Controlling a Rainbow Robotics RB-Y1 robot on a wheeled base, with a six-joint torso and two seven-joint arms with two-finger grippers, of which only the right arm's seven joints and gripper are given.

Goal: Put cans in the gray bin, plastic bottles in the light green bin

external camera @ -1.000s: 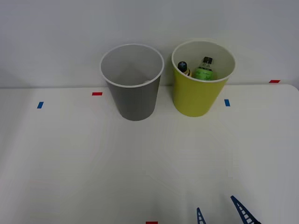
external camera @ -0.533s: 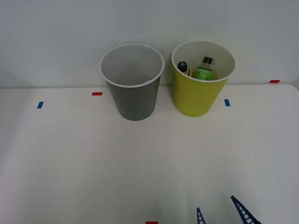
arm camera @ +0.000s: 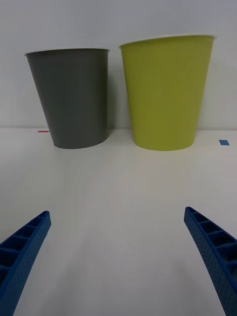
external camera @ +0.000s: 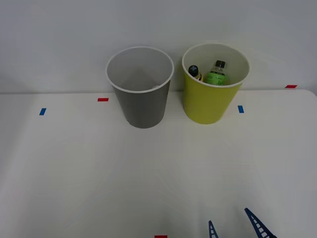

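Inside the round light green bin (external camera: 210, 106), two plastic bottles (external camera: 216, 73) apparently stand.

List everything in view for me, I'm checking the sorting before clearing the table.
gray bin: one, dark gray with white rim, at the table's far edge, left of the green one.
light green bin: one, yellow-green, beside the gray bin, apart from it.
plastic bottles: two, dark caps, one green-labelled, one yellowish, inside the light green bin.
tape marks: several, red and blue, scattered on the table.
table: one, white.
right gripper: one, blue ribbed jaws, open, near edge.
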